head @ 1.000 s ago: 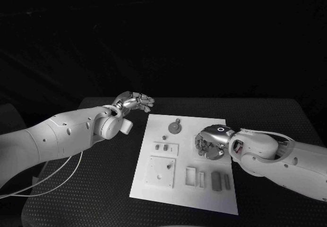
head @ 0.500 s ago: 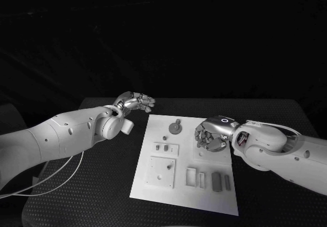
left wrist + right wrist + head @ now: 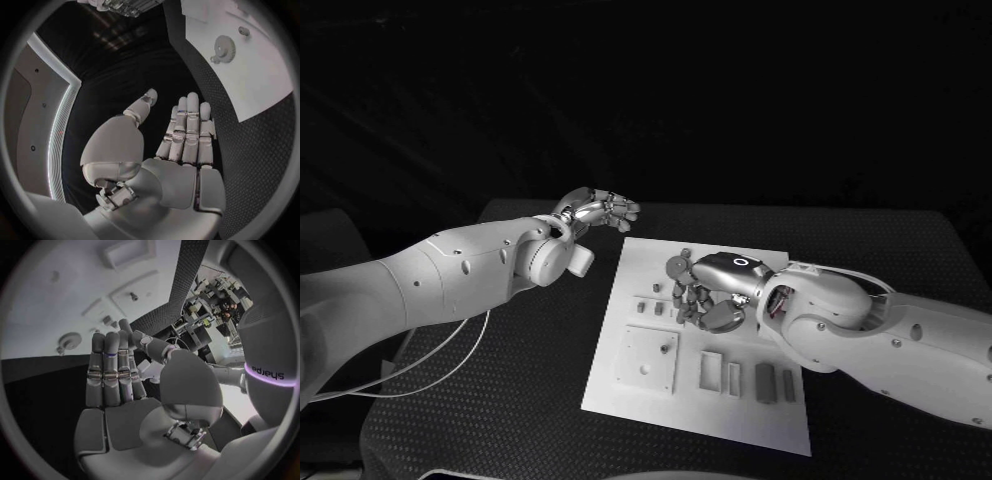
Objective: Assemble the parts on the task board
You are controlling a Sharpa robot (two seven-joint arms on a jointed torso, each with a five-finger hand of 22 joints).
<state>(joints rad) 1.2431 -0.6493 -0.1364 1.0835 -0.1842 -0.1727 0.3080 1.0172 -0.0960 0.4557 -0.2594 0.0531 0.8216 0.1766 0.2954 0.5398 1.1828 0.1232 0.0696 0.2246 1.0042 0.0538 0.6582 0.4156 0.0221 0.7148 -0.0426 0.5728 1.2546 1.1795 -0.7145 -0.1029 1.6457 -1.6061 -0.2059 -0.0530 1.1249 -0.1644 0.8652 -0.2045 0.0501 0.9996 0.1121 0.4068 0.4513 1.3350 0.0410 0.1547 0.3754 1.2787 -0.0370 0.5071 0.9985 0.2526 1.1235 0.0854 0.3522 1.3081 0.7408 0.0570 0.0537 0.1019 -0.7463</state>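
Observation:
The white task board lies mid-table with grey parts on it. A round gear sits near its far edge, and also shows in the left wrist view as the gear and in the right wrist view as the gear. Small pegs and a square plate lie on the board's left side. My right hand hovers over the board just beside the gear, fingers curled. My left hand hangs off the board's far left corner, its fingers extended and holding nothing.
Several narrow rectangular pieces lie in a row near the board's front right. The black table has bare surface left of the board. A thin cable loops under my left arm.
My right hand has moved left across the board, from its right side to beside the gear. The left hand has stayed about where it was.

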